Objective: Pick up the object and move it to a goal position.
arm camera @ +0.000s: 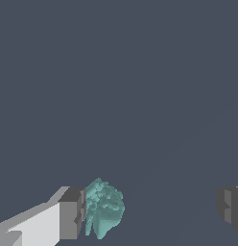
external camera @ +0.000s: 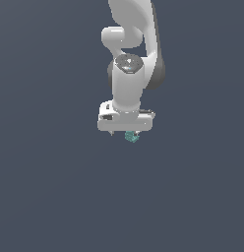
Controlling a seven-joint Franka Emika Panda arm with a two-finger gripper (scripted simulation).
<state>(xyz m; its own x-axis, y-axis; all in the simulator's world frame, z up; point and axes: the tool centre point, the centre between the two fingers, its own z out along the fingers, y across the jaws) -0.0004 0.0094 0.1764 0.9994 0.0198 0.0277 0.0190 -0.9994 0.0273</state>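
The object point(external camera: 131, 137) is a small teal-green lumpy item with a ridged surface, showing just under the white gripper point(external camera: 125, 133) in the exterior view. In the wrist view the object point(arm camera: 104, 209) sits between the two fingers, close against one grey finger pad point(arm camera: 73, 214). The other finger point(arm camera: 230, 206) stands far from it with a wide gap. The gripper point(arm camera: 150, 210) is open. Whether the object rests on the floor or is lifted cannot be told.
The white arm point(external camera: 129, 59) reaches down from the top of the exterior view. A plain dark grey-blue surface point(external camera: 55, 187) fills all sides.
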